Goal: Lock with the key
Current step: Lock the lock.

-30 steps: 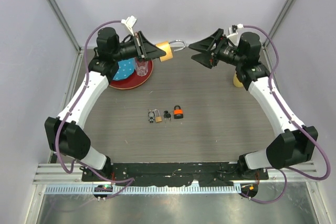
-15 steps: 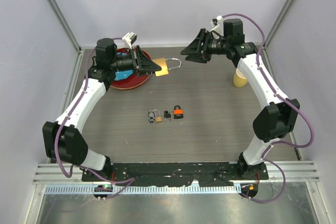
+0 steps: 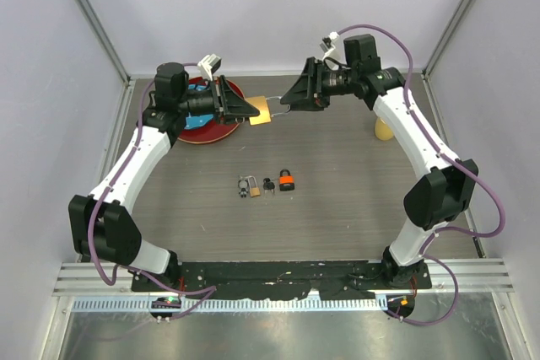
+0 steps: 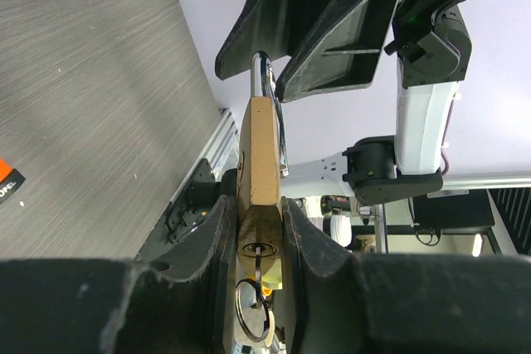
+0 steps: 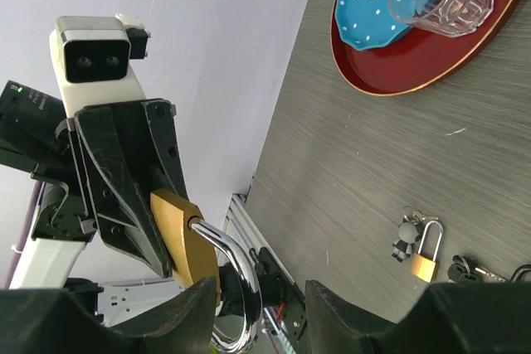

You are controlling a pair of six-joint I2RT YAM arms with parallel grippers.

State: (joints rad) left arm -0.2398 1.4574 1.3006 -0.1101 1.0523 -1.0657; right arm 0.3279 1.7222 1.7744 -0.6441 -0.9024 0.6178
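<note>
Both arms reach in and meet in the air. The left fingers squeeze the gold padlock; the right fingers sit open around its loop. Only the left wrist view shows the key, between the left fingers.

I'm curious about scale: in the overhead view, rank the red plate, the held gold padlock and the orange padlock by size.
1. red plate
2. gold padlock, though it is held up nearer the camera, which flatters it
3. orange padlock
</note>
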